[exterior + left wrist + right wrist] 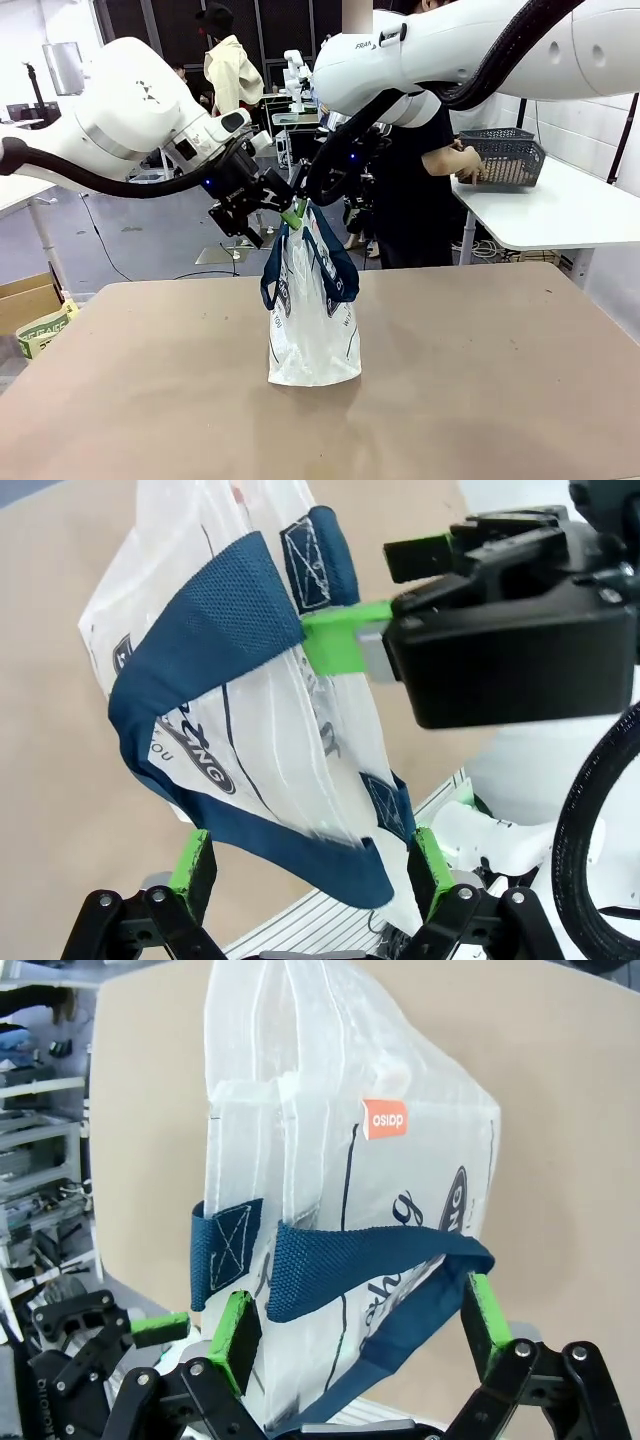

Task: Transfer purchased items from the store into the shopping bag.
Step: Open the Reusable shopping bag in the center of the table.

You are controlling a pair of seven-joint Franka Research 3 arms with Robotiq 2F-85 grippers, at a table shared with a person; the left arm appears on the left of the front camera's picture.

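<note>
Brown tabletop (500, 400), with the clear shopping bag (312, 330) stood upright at its middle.
The store basket (505, 160) is seen well apart on a far white table (560, 215). The left gripper (310, 860) and right gripper (360, 1315) are spread, nothing gripped, a navy strap (340, 1260) straddled by each; the straps should be pinched and drawn apart so the mouth is held wide.

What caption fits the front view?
Left gripper and right gripper, open, straddle the handles of the upright bag; behind, a person stands at the basket.
</note>
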